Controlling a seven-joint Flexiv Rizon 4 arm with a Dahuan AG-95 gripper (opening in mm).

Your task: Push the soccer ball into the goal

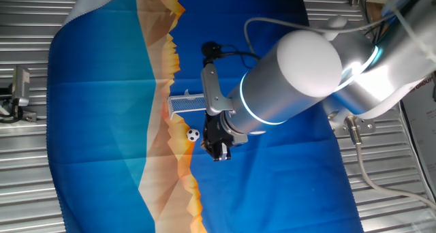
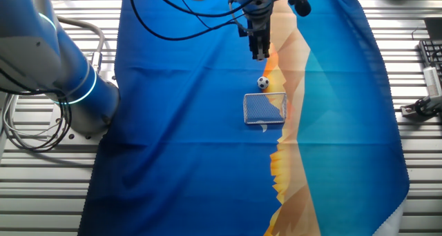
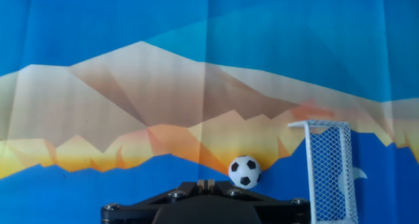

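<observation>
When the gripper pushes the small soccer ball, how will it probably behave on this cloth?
The soccer ball is round and looks smooth, so it will probably roll at a light touch. An off-centre push may send it sideways, past the goal. The cloth shows creases, which might bend its path slightly. It also looks very light beside the gripper.

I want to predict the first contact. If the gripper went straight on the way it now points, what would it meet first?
Probably the soccer ball, just ahead of the gripper; the goal stands off to one side. Depth is uncertain.
</observation>
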